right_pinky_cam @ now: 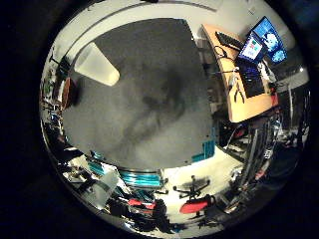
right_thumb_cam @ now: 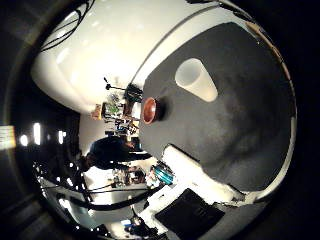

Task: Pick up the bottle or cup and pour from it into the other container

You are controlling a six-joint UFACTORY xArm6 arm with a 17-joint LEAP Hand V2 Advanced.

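Translucent white plastic cup (right_thumb_cam: 196, 80) and reddish-brown round bowl (right_thumb_cam: 150, 110) stand apart on a dark grey tabletop (right_pinky_cam: 149, 99).
No legible writing; the hand's (right_thumb_cam: 192, 187) finger posture cannot be told.

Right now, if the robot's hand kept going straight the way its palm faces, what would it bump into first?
Probably the bare dark table. The white cup and the brown bowl stand off to the side, though depth is hard to judge.

From the palm I look down on a dark grey table (right_pinky_cam: 149, 114). A translucent white cup (right_pinky_cam: 96, 64) stands on it near one edge, and a brown bowl (right_pinky_cam: 67, 92) sits just beside the cup at the rim. Well apart, a wooden desk (right_pinky_cam: 234, 107) carries an open laptop (right_pinky_cam: 250, 62) and pliers (right_pinky_cam: 238, 92).
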